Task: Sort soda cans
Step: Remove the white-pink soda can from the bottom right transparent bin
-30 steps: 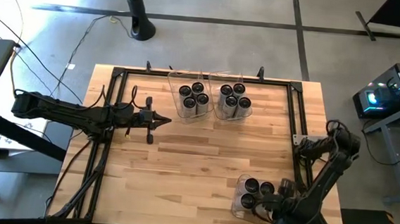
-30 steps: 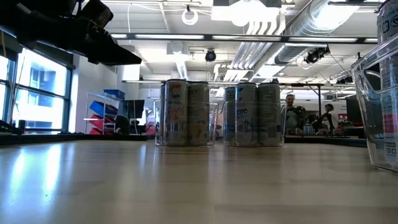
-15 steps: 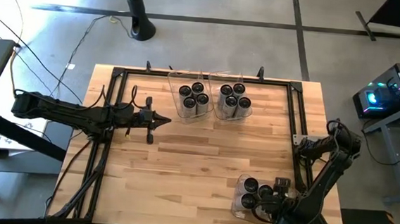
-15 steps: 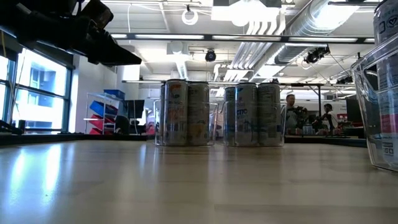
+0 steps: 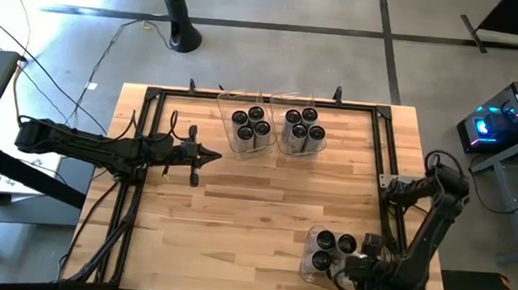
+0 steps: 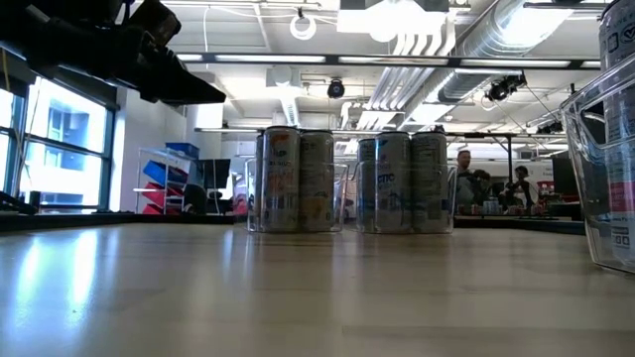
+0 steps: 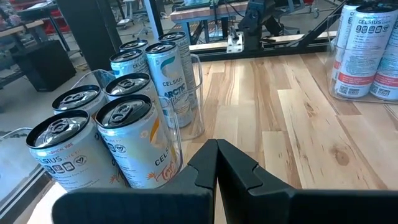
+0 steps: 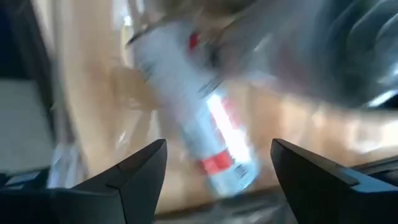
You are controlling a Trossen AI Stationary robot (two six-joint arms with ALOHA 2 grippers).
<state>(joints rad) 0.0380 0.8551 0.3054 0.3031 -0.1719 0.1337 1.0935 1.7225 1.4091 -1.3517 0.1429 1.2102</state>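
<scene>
Soda cans stand upright in three clear bins. Two bins (image 5: 249,131) (image 5: 304,130) at the table's far middle hold several cans each (image 6: 296,180) (image 6: 402,182). A third bin (image 5: 310,258) near the right front corner holds cans (image 5: 325,239). My right gripper (image 5: 353,261) hangs open above that bin, pointing down. A blurred white can with red marks (image 8: 199,106) shows below its spread fingers (image 8: 217,144), apart from them. My left gripper (image 5: 211,157) stays shut and bare at the table's left, level with the two far bins (image 7: 216,163).
A black frame (image 5: 153,96) runs along the table's edges. Bare wood (image 5: 254,209) lies between the far bins and the near right bin. In the low view the near bin's wall (image 6: 607,188) fills the right edge. People stand in the room behind the table (image 6: 464,174).
My right gripper has risen a little above the near right bin and rolled slightly, with its fingers staying spread. The cans in the bins keep their places.
</scene>
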